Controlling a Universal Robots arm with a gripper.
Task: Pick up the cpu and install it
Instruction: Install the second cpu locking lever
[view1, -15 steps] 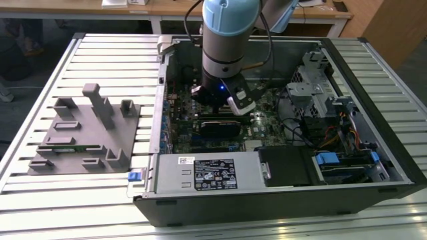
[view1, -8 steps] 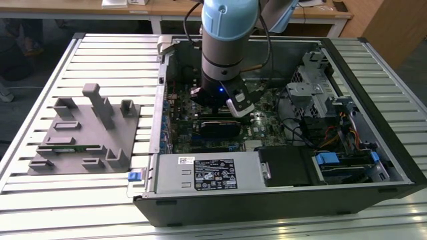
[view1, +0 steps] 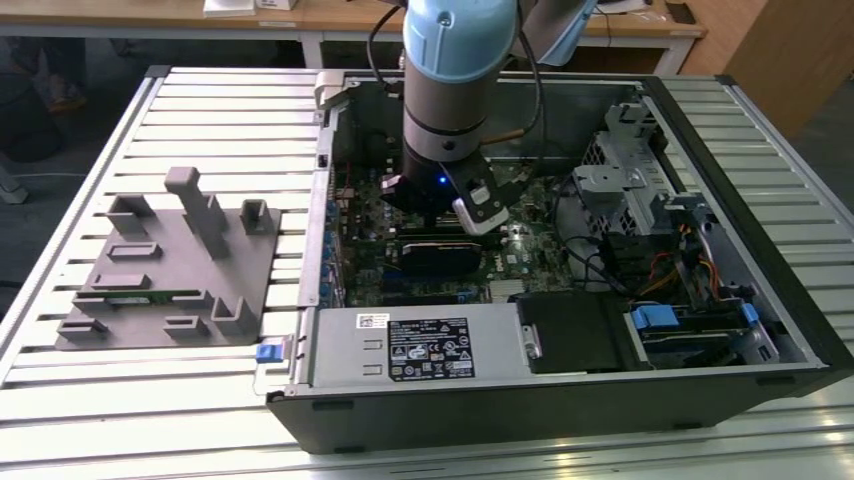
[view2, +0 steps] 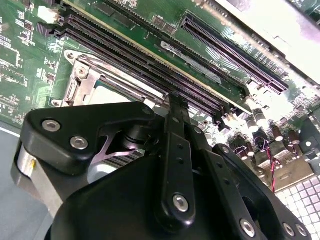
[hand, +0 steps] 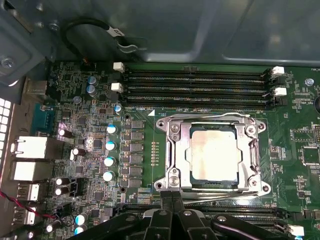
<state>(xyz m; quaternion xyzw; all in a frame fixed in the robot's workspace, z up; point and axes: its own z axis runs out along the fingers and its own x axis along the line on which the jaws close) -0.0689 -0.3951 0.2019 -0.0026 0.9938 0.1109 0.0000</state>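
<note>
Currently the cpu (hand: 213, 154) sits inside the metal socket frame (hand: 171, 155) on the green motherboard (hand: 90, 135), its pale silver top facing up, as the first wrist view shows. Memory slots (hand: 200, 82) run alongside the frame. The gripper (hand: 172, 200) hangs just beside the socket edge, apart from the cpu; its jaws are pressed together and hold nothing. In the exterior view the arm (view1: 454, 90) reaches down into the open computer case (view1: 561, 400), and a grey holder tray (view1: 167, 270) lies on the slatted bench (view1: 80, 400). Board print is too small to make out.
</note>
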